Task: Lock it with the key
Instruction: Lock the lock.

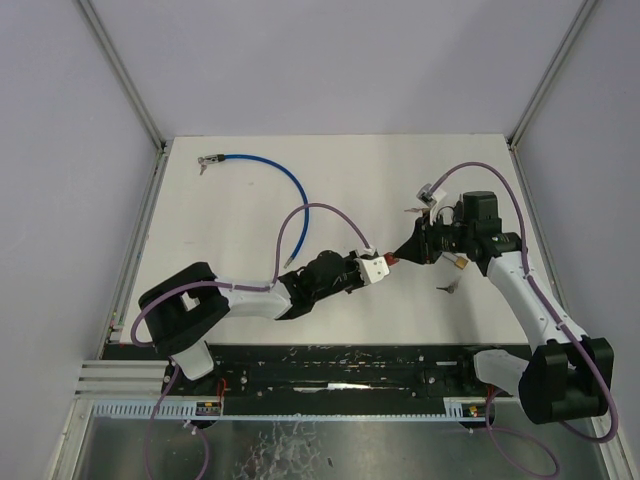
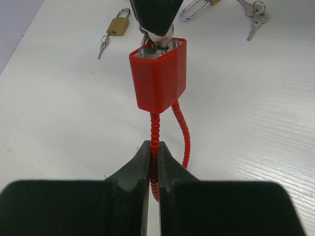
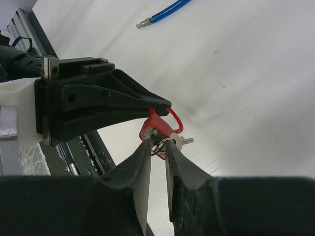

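Just ahead of the left jaws sits the red lock [image 2: 160, 81], its keyway end turned away from them. Its red cable [image 2: 155, 130] runs back from the lock body into those jaws, which are clenched tight on it. At the lock's far end sits the key [image 2: 160, 45]. The right jaws come in over it from the opposite side and stand narrowly apart on either side of its head; whether they already pinch it I cannot tell. Stretched low over the bench [image 2: 256, 123], the left arm [image 1: 250, 295] reaches toward the right arm [image 1: 520, 280], which is bent at the elbow with its wrist turned to meet it. Beyond the right jaws lie a brass padlock [image 2: 118, 24], a silver shackle [image 2: 194, 9] and loose keys [image 2: 256, 17]
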You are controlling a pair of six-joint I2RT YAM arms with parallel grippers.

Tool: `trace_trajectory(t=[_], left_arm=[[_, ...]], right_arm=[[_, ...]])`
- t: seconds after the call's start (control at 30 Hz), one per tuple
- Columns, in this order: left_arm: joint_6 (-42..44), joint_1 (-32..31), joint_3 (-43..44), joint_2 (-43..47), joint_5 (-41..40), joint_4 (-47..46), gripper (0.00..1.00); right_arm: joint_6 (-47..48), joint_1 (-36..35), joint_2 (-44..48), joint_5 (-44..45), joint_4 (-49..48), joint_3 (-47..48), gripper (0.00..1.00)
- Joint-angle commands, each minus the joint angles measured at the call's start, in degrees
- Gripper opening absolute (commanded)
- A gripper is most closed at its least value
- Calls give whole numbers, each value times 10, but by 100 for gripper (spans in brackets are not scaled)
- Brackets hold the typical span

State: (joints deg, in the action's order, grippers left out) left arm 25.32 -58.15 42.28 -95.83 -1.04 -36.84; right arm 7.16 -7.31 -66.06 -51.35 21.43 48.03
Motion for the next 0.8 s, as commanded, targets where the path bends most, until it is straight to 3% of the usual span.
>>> trace_trajectory(t=[0.0,0.1,0.27,0.43,0.6,0.77], left_arm=[[9,-4,19,-1,-8,-23,0],[8,-4,19,-1,-8,-23,0],[7,-4,19,-1,-4,-20,0],[9,-4,19,10,22,2,0],[1,14,19,33,123,50,0],[-8,30,40,44,221,126,0]], right_arm=[[9,-8,-7,13,-3,22,24],[13,-11,-8,15,0,23,24],[35,-14,-4,15,7,23,4],[102,-22,0,8,33,24,0],[307,-31,14,-21,109,15,0],[620,-33,59,-55,216,-25,0]])
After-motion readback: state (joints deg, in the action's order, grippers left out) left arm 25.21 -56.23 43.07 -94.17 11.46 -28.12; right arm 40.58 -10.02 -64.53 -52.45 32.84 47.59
